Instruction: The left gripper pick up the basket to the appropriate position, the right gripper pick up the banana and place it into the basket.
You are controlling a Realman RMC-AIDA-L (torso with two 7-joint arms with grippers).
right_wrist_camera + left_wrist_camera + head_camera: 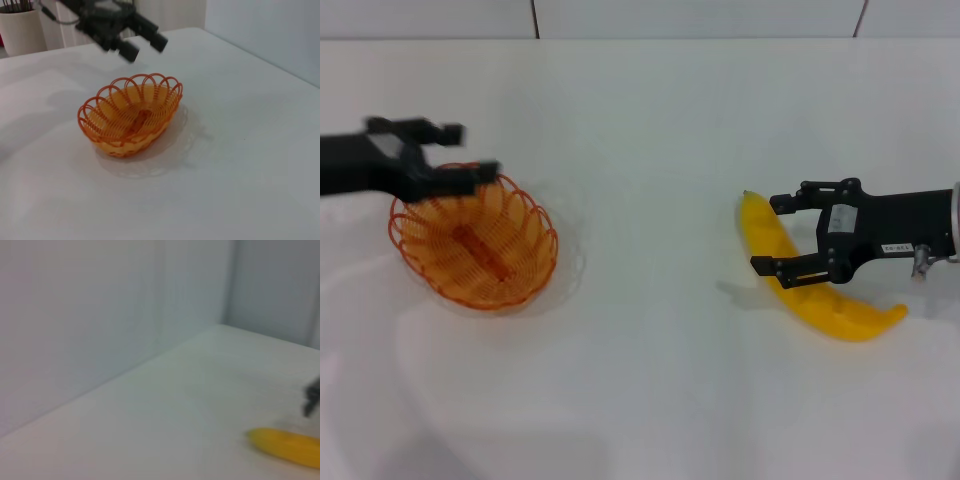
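While the head view takes in both arms at once, each wrist view shows only the far side of the table (650,380); the right wrist view shows the basket (131,120) standing empty with the left gripper (137,42) above its far rim, fingers apart, gripping nothing; the left wrist view shows one end of the banana (287,446). From the head, the basket (475,250) sits at the left, the left gripper (468,158) over its rim; at the right, the right gripper (772,235) straddles the banana (800,285), fingers wide apart, not closed on it.
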